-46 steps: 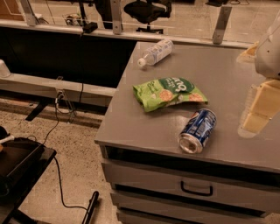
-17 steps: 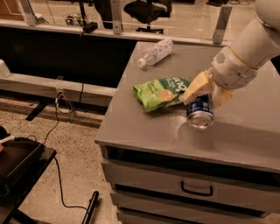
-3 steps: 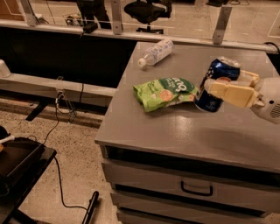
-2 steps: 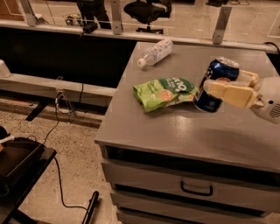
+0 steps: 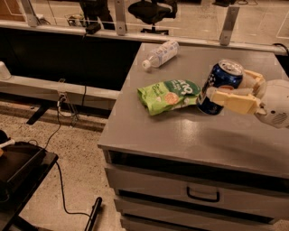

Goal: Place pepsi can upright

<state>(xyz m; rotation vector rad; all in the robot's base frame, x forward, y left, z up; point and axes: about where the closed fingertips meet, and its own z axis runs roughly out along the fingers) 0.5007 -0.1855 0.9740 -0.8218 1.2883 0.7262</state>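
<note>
One pepsi can [image 5: 217, 80] | near-upright, top tilted right | gripper [image 5: 229, 86] clasping from right

A grey drawer cabinet [image 5: 180, 135] stands on speckled floor [image 5: 86, 171]. A dark low wall [image 5: 58, 54] runs far behind, perhaps an office chair [image 5: 151, 9] beyond.

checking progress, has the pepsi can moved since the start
Yes. The pepsi can, earlier lying near the cabinet front edge, is now nearly upright farther back, beside the green snack bag, held by the gripper reaching from the right.
</note>
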